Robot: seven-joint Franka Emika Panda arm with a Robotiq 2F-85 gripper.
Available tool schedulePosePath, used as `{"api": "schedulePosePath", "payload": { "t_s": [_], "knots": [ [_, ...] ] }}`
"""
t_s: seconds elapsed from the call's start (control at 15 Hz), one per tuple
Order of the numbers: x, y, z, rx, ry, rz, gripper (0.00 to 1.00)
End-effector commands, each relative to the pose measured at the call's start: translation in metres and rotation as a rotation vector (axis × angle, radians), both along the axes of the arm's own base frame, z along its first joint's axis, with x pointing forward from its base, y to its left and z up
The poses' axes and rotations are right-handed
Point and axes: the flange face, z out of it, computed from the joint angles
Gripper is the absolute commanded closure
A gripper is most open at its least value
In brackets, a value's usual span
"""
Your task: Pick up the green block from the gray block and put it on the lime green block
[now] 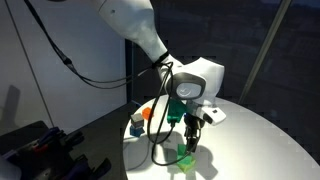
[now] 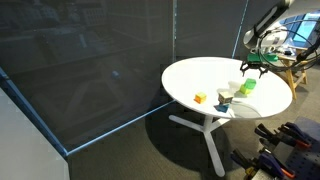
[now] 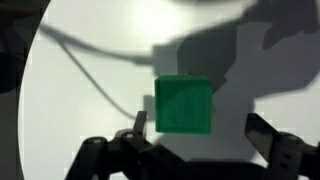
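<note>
Hand: I'm looking straight down past the gripper, and its fingers are spread wide with nothing clamped between them.
Grip check: there's a clear gap on one side of the green block and a thinner one on the other, so I call it free of the pads.
Green block: it fills the middle of my wrist view with its top face square to the camera, directly below the open hand.
Stack: in an exterior view the green block sits on top of the lime green block, the paler cube showing just beneath it.
Lime green block, wrist view: hidden under the green block, so I can't judge from above how well the edges line up.
Hand height: in both exterior views the gripper hangs just above the green block, not touching it.
Cable: a black cable loops down from the wrist, just beside the green block.
Gray block: the gray block stands well apart from the green block with its top bare, though it's small and soft in this view.
Orange block: the orange block is just beside the gray one, also well apart from the green block.
Table: the round white table carries everything, and the green block stands well in from its rim.
Beyond: dark panels rise behind the table, far from the green block.
</note>
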Motion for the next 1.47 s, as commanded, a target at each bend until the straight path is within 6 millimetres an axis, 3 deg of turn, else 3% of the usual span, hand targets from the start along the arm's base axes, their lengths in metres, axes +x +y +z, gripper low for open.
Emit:
{"api": "schedulePosePath", "payload": {
  "t_s": [0.0,0.6,1.0,1.4],
  "knots": [
    [-0.002,0.007,0.027,-0.006,-0.012,0.076,0.0],
    [-0.011,0.049,0.068,-0.1,-0.073,0.33,0.0],
    [-0.03,0.088,0.076,-0.126,-0.098,0.49,0.0],
    [-0.046,0.113,0.085,-0.032,-0.088,0.585,0.0]
  ]
}}
